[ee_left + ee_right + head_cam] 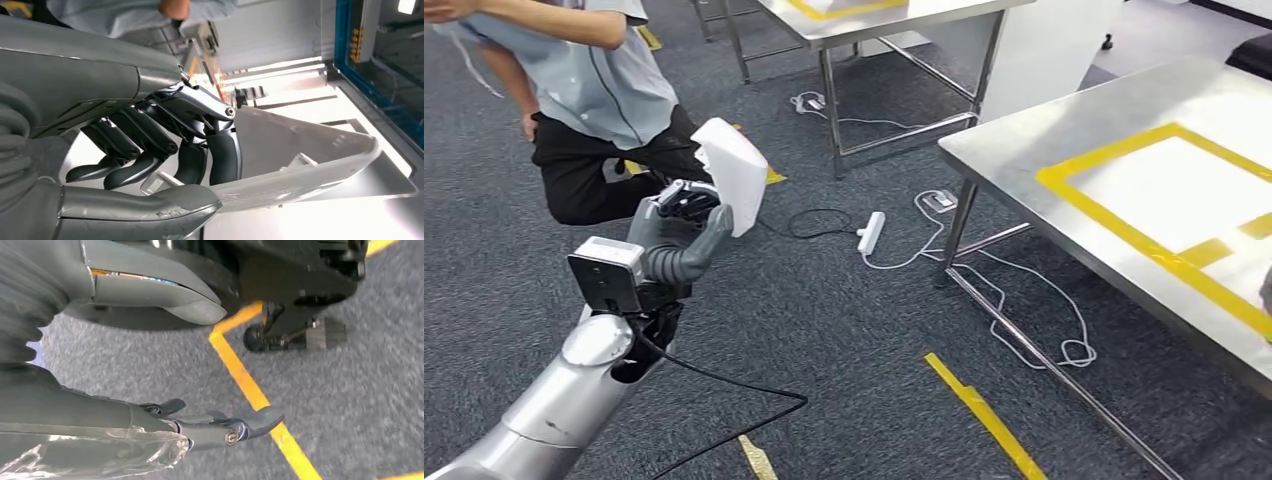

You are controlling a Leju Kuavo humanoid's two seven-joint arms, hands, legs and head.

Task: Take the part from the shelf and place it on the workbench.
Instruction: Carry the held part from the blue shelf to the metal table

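I see the part [732,170], a white plastic piece with a wide flat face and a raised rim, held up in my left hand [686,222] above the grey carpet. It is tilted, well apart from the steel workbench [1064,120].

A person [584,100] in a light grey shirt and black trousers crouches on the dark grey carpet [824,320]. A white power strip [871,232] lies on the carpet to the right of the person, with a white cord [1024,300] looping away from it. A black cord [819,222] curls between the person and the power strip. A yellow tape line [984,415] is stuck to the carpet nearer the camera than the power strip. A metal table [864,25] stands behind the power strip.
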